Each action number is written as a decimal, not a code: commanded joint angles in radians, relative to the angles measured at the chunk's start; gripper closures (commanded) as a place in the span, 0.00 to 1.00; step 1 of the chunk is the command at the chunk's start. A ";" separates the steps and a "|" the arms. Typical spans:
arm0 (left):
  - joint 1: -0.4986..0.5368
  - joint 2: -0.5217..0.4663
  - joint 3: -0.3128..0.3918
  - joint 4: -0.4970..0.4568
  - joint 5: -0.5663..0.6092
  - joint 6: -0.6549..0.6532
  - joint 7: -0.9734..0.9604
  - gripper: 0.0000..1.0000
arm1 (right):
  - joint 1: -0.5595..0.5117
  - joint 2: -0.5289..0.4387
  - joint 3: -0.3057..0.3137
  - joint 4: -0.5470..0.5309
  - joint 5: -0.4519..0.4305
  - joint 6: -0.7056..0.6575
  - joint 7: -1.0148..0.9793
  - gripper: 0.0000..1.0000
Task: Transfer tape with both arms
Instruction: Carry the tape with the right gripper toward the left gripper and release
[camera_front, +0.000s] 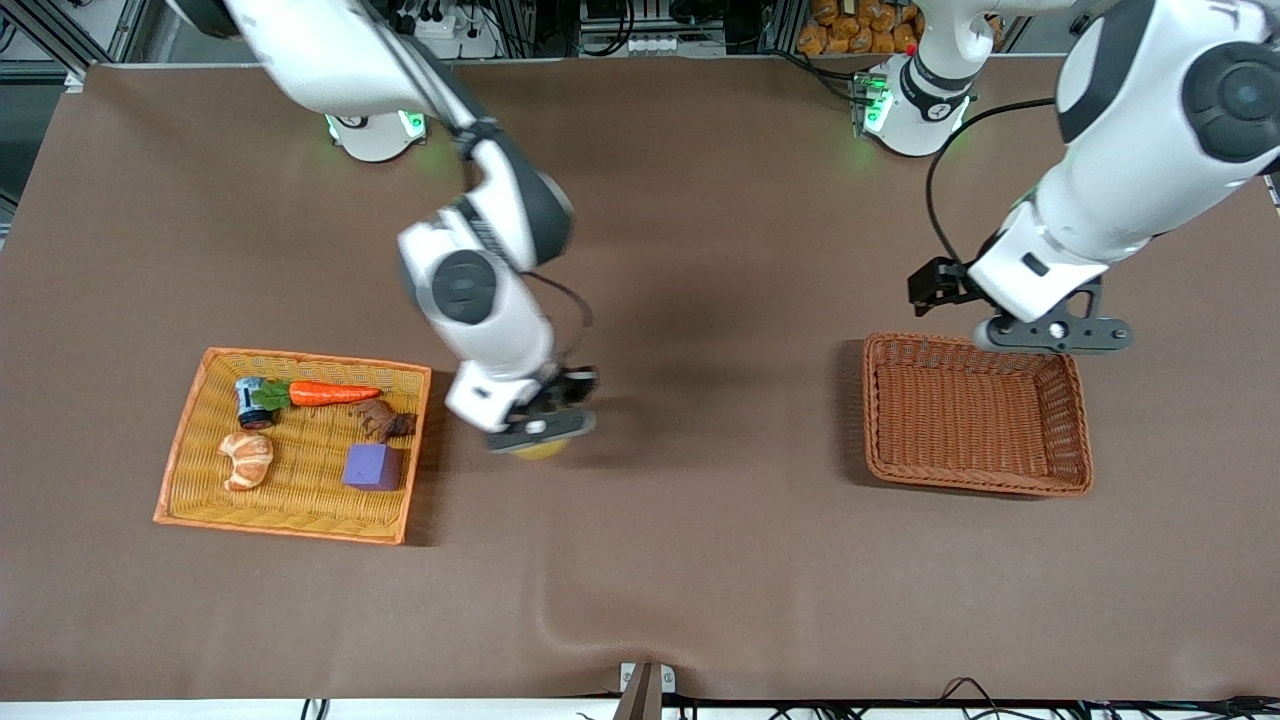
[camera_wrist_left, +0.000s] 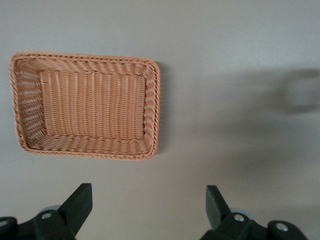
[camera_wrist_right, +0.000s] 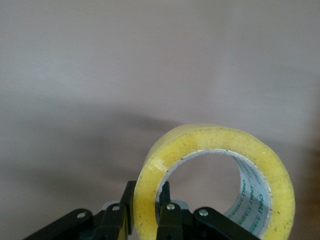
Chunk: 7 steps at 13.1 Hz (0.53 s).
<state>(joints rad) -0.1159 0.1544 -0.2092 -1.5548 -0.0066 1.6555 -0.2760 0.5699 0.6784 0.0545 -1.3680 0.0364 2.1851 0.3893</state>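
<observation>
- Bench (camera_front: 700, 560): brown cover, both arm bases along the edge farthest from the front cam.
- Right arm (camera_front: 480, 300): reaches out over mid-bench, wrist down just beside the yellow tray, toward the brown basket's end of it.
- Left arm (camera_front: 1120, 190): waits, wrist over the rim of the brown basket that lies farthest from the front cam.
- Yellow tray (camera_front: 185, 460) at right arm's end of bench: holds carrot (camera_front: 335, 393), croissant (camera_front: 247, 459), purple cube (camera_front: 373, 466), small can (camera_front: 250, 402), dark brown bit (camera_front: 384, 420). No tape in it.
- Brown basket (camera_front: 1078, 430) at left arm's end: nothing inside, as the left wrist view confirms.
- Tape (camera_wrist_right: 215, 180): yellowish roll w/ pale core, up off the bench, ring standing on edge in right wrist view; only a yellow sliver shows under the wrist in front view. Over bare bench just beside the tray.
- Right hand (camera_wrist_right: 147, 210): fingers pressed onto the roll's wall, one outside, one inside the hole. Firm-looking pinch.
- Left hand (camera_wrist_left: 147, 202): fingers spread wide, nothing between them, bare bench below.
- Progress, as judged: pickup done, roll out of tray and lifted. Left to do: carry toward mid-bench, set down for left hand to take, then prob. drop in brown basket. Roughly a third in.
- Handover is by way of the bench: the right hand sets the roll down and lets go before the left hand takes it.
</observation>
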 joint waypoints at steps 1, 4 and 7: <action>-0.024 0.030 0.002 0.002 -0.019 -0.011 -0.029 0.00 | 0.077 0.172 -0.013 0.104 -0.003 0.143 0.125 1.00; -0.071 0.065 0.002 -0.004 -0.018 -0.011 -0.149 0.00 | 0.114 0.251 -0.016 0.153 -0.004 0.165 0.200 0.81; -0.091 0.106 0.002 -0.007 -0.018 -0.010 -0.248 0.00 | 0.105 0.196 -0.015 0.150 0.004 0.063 0.200 0.00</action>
<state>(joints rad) -0.2004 0.2429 -0.2101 -1.5628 -0.0068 1.6541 -0.4653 0.6853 0.9153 0.0439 -1.2376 0.0361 2.3407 0.5747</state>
